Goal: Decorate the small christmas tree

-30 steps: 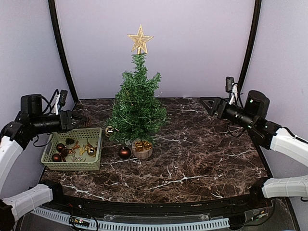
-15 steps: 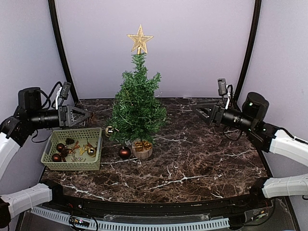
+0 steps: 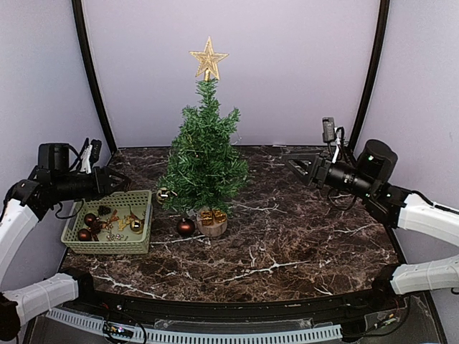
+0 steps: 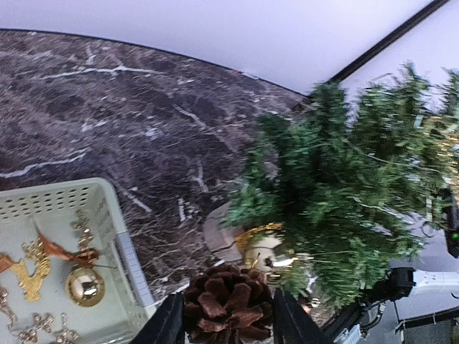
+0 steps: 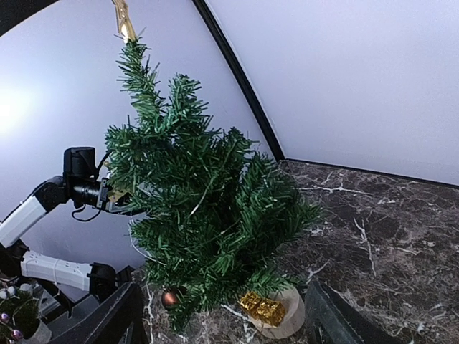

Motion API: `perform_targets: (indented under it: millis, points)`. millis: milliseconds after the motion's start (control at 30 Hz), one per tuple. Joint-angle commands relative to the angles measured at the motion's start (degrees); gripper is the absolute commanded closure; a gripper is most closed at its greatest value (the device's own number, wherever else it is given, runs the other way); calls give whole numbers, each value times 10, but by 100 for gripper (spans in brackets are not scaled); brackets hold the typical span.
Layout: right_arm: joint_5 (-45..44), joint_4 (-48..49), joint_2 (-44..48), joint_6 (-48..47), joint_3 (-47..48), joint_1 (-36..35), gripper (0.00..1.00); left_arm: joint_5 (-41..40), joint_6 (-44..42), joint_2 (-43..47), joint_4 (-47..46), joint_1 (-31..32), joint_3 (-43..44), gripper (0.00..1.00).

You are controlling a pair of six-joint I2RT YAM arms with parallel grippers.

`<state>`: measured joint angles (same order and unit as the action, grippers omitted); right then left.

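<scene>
Top view: tree [image 3: 204,161] stands mid desk [image 3: 301,229]; left gripper [image 3: 118,179] near basket [image 3: 107,247], pointing at tree. Left wrist: jaws clamped on pine cone [image 4: 228,299], prob. to hang it on tree. Right wrist: right gripper [image 5: 222,301] jaws wide apart, empty, facing tree.

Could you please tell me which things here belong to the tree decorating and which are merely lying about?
Job: small christmas tree, held pine cone, green basket, its ornaments, brown bauble, gold bauble.
Merely there: marble table, black frame poles, slotted white strip.
</scene>
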<state>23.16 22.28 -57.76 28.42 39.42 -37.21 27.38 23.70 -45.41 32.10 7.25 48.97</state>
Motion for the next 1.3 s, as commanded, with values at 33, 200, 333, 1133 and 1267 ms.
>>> perform_targets:
  millis: [33, 200, 333, 1133, 1267]
  points:
    - [10, 116, -19, 37, -14, -23, 22, 205, 25, 28, -141, -1, -29, 56]
    - [8, 131, -47, 37, 3, -50, 22, 291, 43, 25, -190, 5, -30, 56]
    - [2, 123, -63, 26, 21, -73, 22, 282, 42, 13, -183, 37, 14, 56]
    - [-43, 79, -63, 8, 28, -97, 23, -25, 92, -66, -232, 359, 83, 58]
    - [-59, 85, -55, 14, 26, -100, 24, -91, 94, -64, -281, 407, 66, 59]
